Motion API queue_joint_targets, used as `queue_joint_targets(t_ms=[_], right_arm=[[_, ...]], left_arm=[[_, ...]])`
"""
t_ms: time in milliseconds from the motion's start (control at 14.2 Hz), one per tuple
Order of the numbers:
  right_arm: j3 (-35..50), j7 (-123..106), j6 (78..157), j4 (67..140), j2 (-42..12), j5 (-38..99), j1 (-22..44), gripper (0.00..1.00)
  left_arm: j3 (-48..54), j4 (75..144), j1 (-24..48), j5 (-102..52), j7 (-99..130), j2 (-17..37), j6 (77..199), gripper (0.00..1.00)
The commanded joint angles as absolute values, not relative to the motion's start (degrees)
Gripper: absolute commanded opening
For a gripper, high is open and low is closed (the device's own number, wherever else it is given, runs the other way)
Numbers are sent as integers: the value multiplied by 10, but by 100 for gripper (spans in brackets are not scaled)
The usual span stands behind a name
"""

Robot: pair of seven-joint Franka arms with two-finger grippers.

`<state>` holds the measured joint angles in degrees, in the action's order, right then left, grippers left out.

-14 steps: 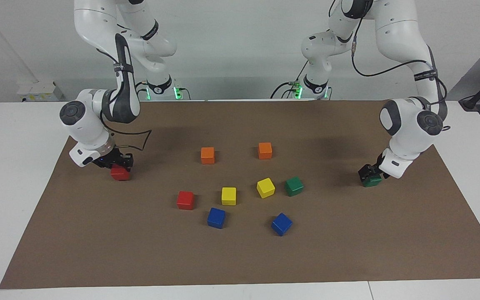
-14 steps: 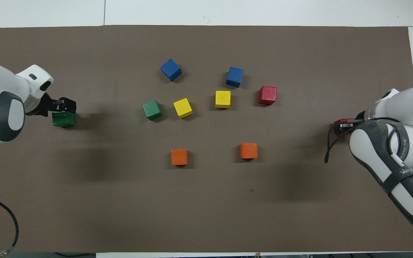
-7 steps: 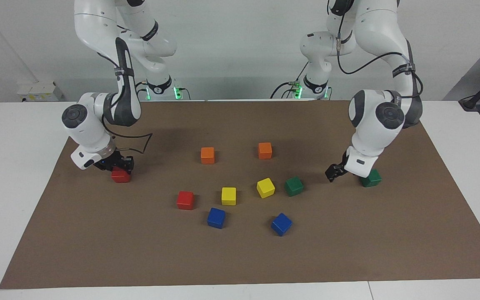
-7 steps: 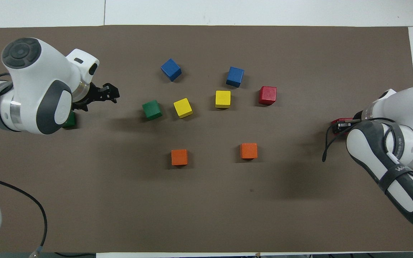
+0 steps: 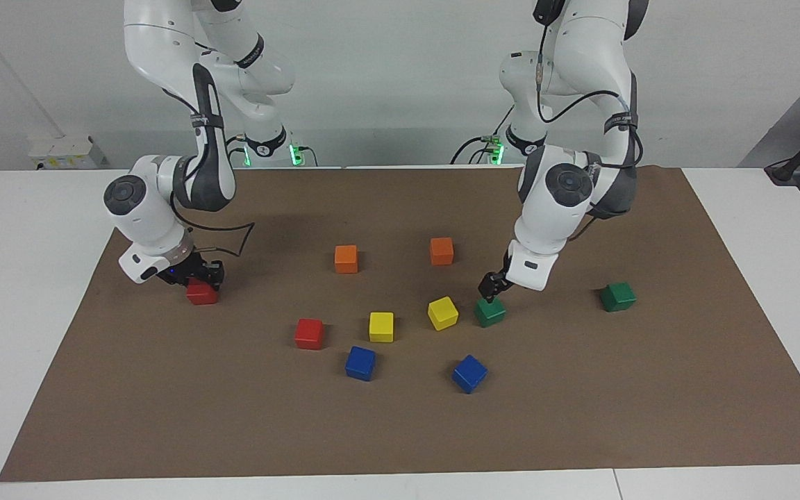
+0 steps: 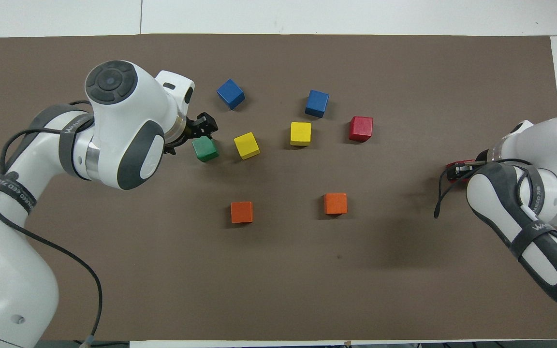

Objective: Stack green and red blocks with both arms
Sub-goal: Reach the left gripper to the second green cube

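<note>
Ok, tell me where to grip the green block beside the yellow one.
Probably come straight down from above with the left gripper, pinching the green block on its faces nearer to and farther from the robots; the yellow block crowds a third face.

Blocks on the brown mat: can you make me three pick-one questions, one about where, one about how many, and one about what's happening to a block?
1. The left gripper hangs over: A a green block; B an orange block; C a blue block.
2. How many yellow blocks are there? A one; B two; C four.
3. The green block at the left arm's end is: A lying alone on the mat; B held in the air; C stacked on a blue block.

Answers: 1 A, its open jaws are just above that green block. 2 B, two yellow cubes lie mid-mat. 3 A, nothing touches it; the right gripper is down at a red block at its own end.
</note>
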<state>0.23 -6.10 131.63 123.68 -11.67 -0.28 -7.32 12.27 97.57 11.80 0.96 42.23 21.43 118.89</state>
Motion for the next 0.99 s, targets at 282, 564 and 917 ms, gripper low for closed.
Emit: queue_joint_targets(t_ms=[282,564,917], right_arm=[[7,-66,1321,1235,-118,-3,-81,100],[8,-48,1306,1209,-117,-3,-80,100],[11,-31,1228,1140,-98,6,-69,100]], left_arm=[[113,941,127,51,431,261,1194,100],[113,942,139,52,432,276,1204,100],[113,944,140,52,436,283,1211,100]])
